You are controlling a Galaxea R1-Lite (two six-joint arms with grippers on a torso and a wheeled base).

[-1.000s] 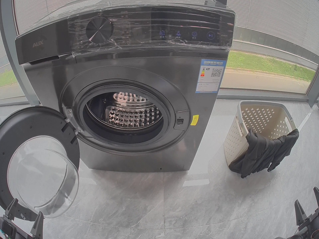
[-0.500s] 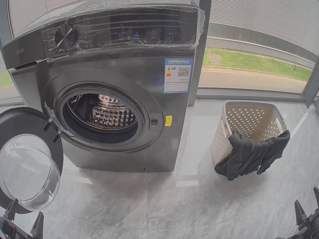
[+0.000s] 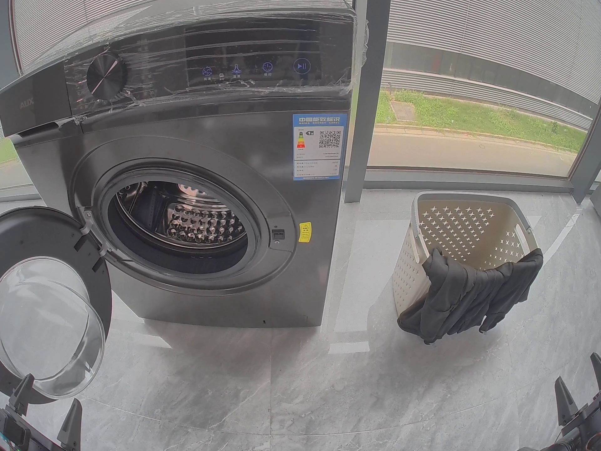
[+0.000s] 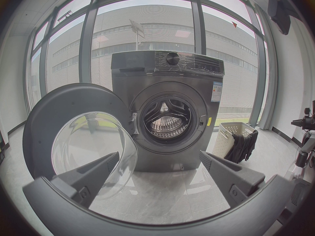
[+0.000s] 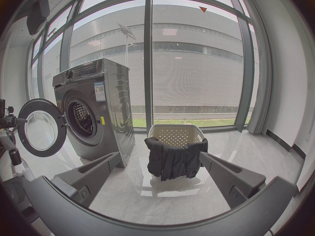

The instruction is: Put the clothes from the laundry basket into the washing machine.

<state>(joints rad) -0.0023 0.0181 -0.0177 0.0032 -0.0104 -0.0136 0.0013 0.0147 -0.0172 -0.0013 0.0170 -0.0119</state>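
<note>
The left gripper (image 4: 158,154) and right gripper (image 5: 159,154) are matte dark grey plastic: wedge-shaped fingers (image 5: 229,177), each with a round screw recess, on a curved bar.

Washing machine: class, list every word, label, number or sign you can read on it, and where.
Nothing on the washing machine can be quoted.
Blue-edged label on its front: print too small.
Yellow sticker by the drum opening: blurred.
Control panel: lit icons, no readable words.
Faint mark left of the dial: unreadable.

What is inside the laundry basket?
A dark garment hangs over the front rim of the laundry basket, mostly outside. Its perforated inner wall shows; the garment hides its bottom.
</note>
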